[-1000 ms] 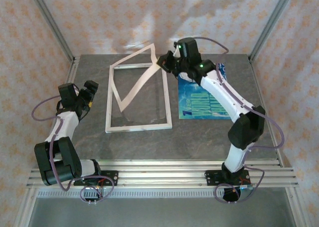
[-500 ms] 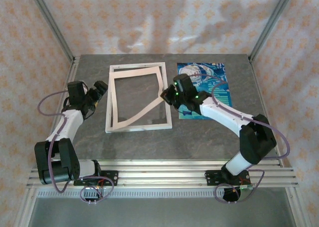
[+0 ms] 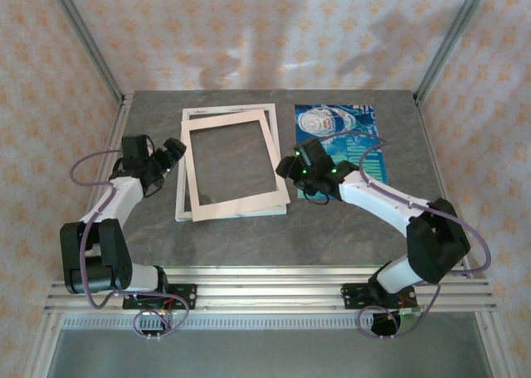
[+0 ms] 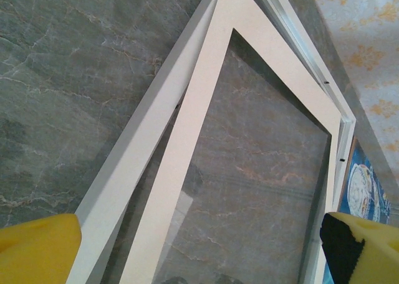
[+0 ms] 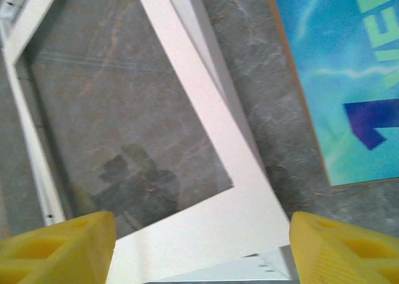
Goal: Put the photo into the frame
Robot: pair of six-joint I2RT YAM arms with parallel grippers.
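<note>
The only writing I can make out is on the photo, seen from the right wrist: a dark-blue numeral "1" near its lower corner and pale green block letters above it, cut off by the picture's edge, so I cannot read the word. From above, the lettering on the photo is too small to read. It lies flat on the grey marbled table, just to the right of the frame, with the right arm crossing over its lower part.

A pale cream mat lies on the frame, slightly askew, its lower edge overhanging the frame's bottom rail.

The right arm reaches low and leftward from its base. The right gripper sits at the frame's right side, its yellow fingers spread wide to either side of the mat's near corner, gripping nothing.

The left arm bends up along the table's left side. The left gripper points at the frame's left rail, jaws fully apart and empty, and its wrist camera looks along the frame and mat
</note>
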